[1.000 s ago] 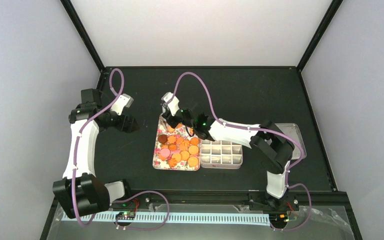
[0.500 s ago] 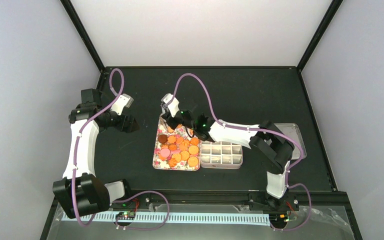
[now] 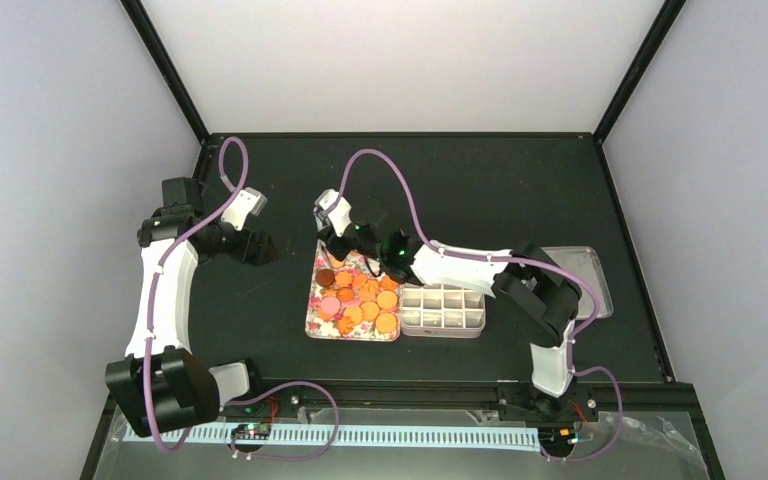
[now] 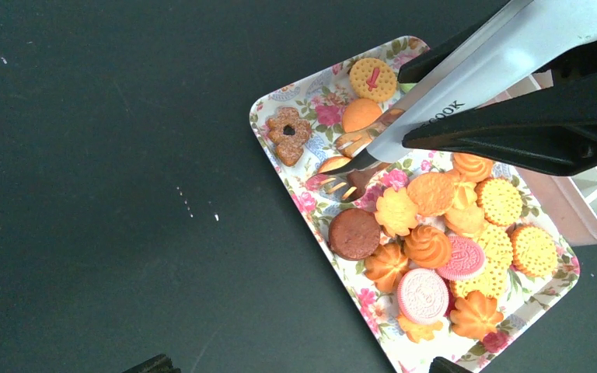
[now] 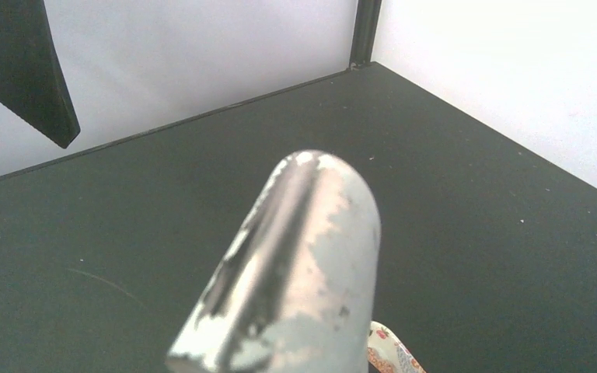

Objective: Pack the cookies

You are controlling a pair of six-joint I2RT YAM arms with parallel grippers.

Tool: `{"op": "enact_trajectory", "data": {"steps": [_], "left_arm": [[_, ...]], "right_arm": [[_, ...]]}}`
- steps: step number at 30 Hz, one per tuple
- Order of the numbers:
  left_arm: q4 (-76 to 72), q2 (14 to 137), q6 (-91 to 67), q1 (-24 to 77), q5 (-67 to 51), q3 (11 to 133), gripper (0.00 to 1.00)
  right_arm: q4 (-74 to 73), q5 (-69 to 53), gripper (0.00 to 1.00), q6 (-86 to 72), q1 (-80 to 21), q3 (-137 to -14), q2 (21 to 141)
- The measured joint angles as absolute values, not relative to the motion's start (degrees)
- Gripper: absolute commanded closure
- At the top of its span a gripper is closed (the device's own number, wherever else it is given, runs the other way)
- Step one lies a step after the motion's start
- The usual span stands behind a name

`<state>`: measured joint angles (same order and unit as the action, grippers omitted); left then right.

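While the black table [image 3: 520,190] carries everything, the two arms divide the work unevenly. The left arm sits off to the side with its left gripper [image 3: 253,246] spread wide and empty, apparently parked so its camera overlooks the food. The right arm reaches across a pale plastic box of square compartments [image 3: 445,308], which lies just beside the flower-patterned rectangular tray [image 4: 276,99], probably so that each transfer is short; from above no cell shows a cookie yet, so packing seems barely begun. A grey rectangular lid [image 3: 588,272] lies behind the right arm. The right gripper [image 3: 352,238] is clamped on the long silver metal tongs [image 4: 435,101], squeezing both blades partly together and angling them down at the tray's far end. All the small round cookies [image 4: 431,194], mostly orange-golden with two pink and one brown, lie on the tray. The forked tips straddle a golden one [image 4: 333,164] near the far corner, though whether they already pinch it cannot be told.
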<state>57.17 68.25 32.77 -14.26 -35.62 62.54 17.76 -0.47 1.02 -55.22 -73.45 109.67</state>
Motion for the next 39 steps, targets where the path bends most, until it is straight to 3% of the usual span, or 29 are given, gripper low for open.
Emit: {"op": "enact_trajectory", "data": {"steps": [6,10,25,39], "left_arm": [[57.2,68.2,32.8,-14.3,-35.6,62.5,0.14],[57.2,68.2,32.8,-14.3,-35.6,62.5,0.14],[57.2,68.2,32.8,-14.3,-35.7,62.5,0.14],[57.1,68.2,32.8,-14.3,-39.6,62.6,0.13]], "right_arm": [[18.1,-0.1,0.84,0.4,-55.2,-73.6,109.9],[18.5,0.3,0.88,0.1,-55.2,-73.2,109.7],[16.5,2.4,0.9,-0.2,-51.4,-66.6,95.1],[9.2,10.0,0.87,-1.5,-40.2,-45.9,66.5]]}}
